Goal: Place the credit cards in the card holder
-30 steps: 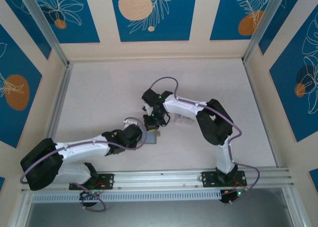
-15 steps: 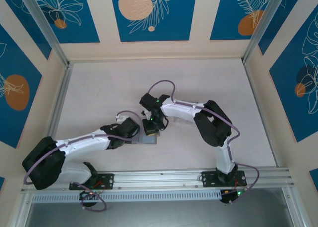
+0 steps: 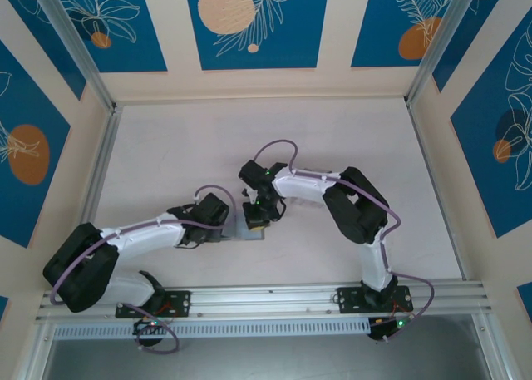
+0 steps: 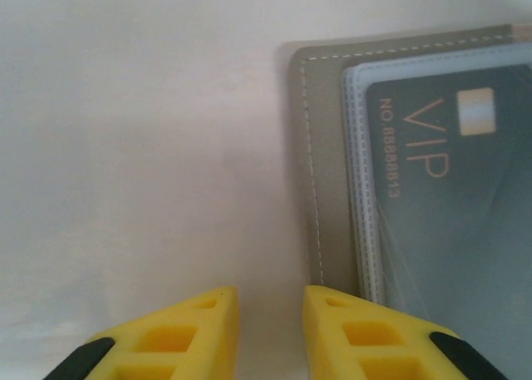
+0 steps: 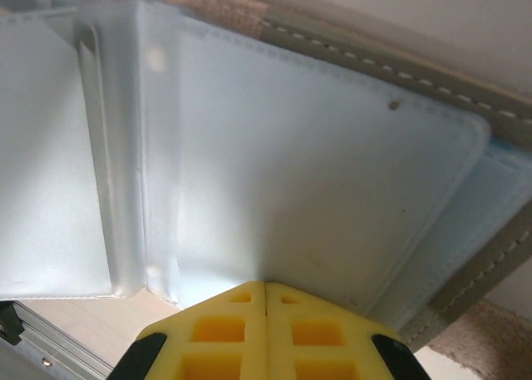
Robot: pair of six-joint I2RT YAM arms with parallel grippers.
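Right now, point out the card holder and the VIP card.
card holder [image 4: 327,147]: left wrist view, stitched grey border.
VIP card [image 4: 465,230]: left wrist view, dark face beside the lettering.

Black VIP card partly beyond frame edge

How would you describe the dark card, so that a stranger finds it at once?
Near the middle of the table lies the grey stitched card holder. On it, under a clear sleeve, sits the dark card; unlike the plain holder, it bears pale VIP lettering and a small chip.
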